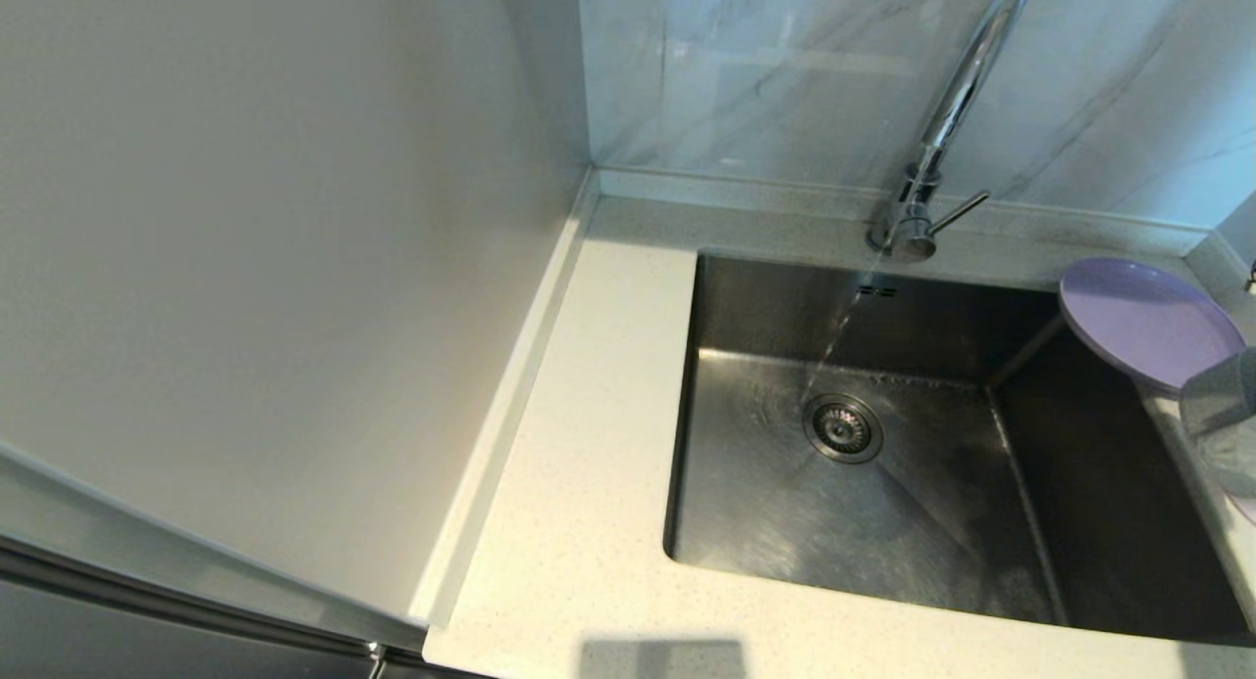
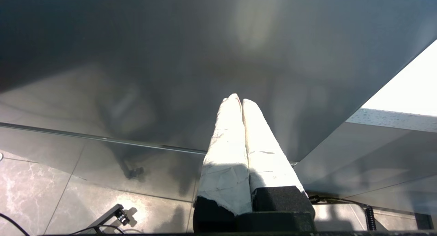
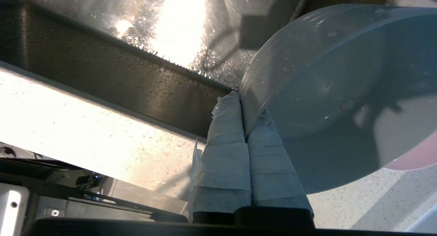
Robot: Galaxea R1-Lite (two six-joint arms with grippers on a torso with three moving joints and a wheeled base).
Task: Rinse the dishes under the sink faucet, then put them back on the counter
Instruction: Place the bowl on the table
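The lilac plate rests at the sink's back right corner. My right gripper is shut on the rim of a large whitish bowl, which shows as a grey shape at the right edge of the head view. Only a sliver of the pink bowl peeks out behind the whitish bowl, on the counter. The chrome faucet runs a thin stream onto the basin floor, left of the plate. My left gripper is shut on nothing, parked low beside a dark panel, outside the head view.
The steel sink basin has a round drain under the stream. The speckled cream counter runs along the sink's left and front. A pale wall panel stands on the left. The faucet's lever points right.
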